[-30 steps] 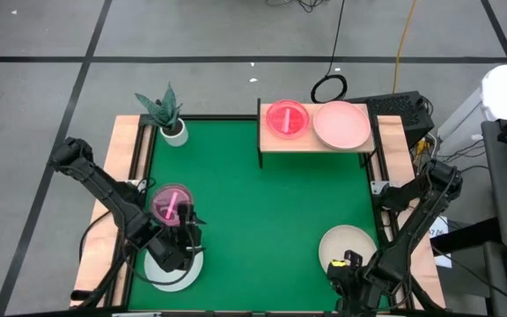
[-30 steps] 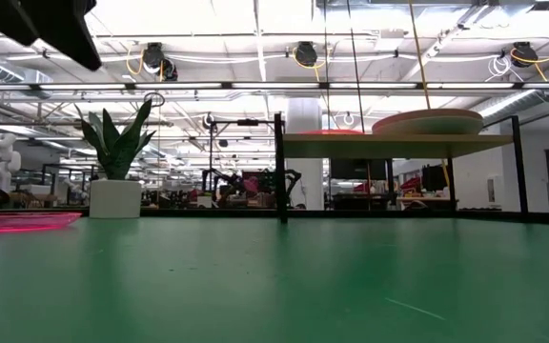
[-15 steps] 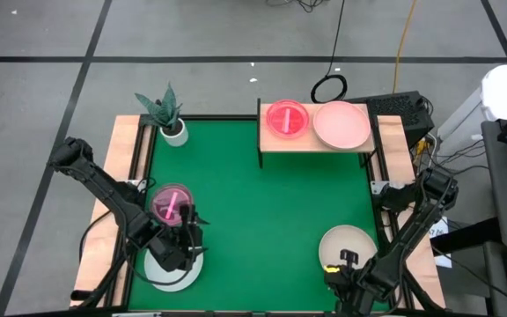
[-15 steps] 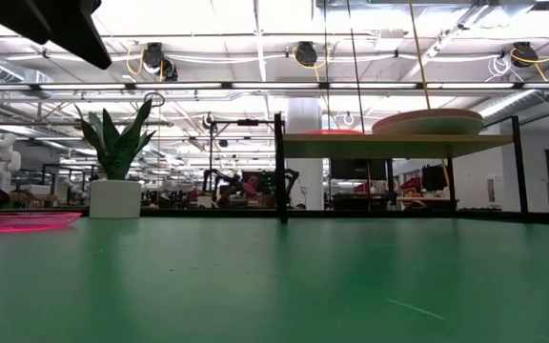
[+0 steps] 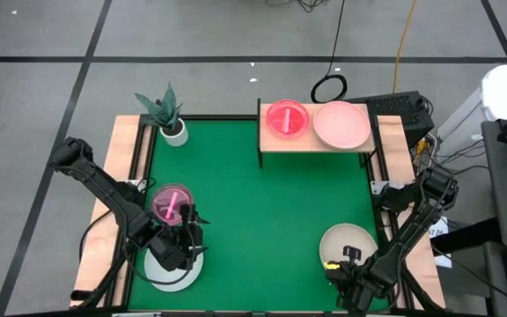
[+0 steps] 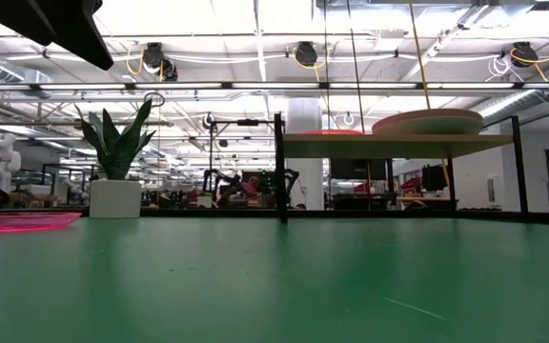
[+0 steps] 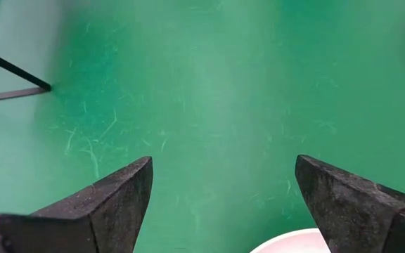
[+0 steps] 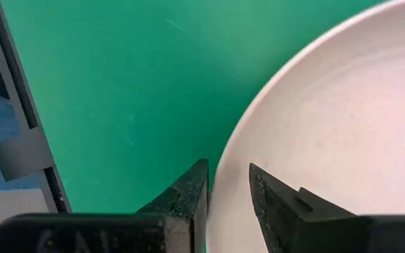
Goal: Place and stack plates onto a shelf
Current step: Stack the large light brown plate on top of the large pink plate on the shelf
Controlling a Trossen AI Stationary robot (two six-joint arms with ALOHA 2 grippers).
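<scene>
A beige plate point(image 5: 349, 242) lies flat on the green table near its right near corner. My right gripper point(image 5: 349, 262) point(image 8: 227, 176) is at that plate's near rim, part open around it. My left gripper point(image 5: 189, 241) point(image 7: 220, 179) hangs open above the table near its left near corner, over the far edge of a pale plate point(image 5: 171, 269) point(image 7: 294, 243). A see-through magenta plate point(image 5: 171, 204) lies just beyond it. The wooden shelf point(image 5: 317, 141) at the far right carries a magenta plate point(image 5: 287, 118) and a pink plate point(image 5: 341, 125). My right gripper has the beige plate's near rim point(image 8: 232, 149) between its two fingers, not yet pinched. One finger point(image 8: 194, 188) stands outside the rim over the table, and the other point(image 8: 262, 188) is over the plate's inner face. The fingers slant down from the near side. The plate rests on the table.
A potted plant point(image 5: 167, 114) stands at the table's far left corner. The shelf's dark legs point(image 6: 279, 171) rise from the far side. Wooden strips point(image 5: 132, 154) line the table's left and right edges. Green surface point(image 5: 262, 220) lies open between the arms.
My right arm has shifted slightly at the beige plate's near rim; the plate has stayed flat on the table.
</scene>
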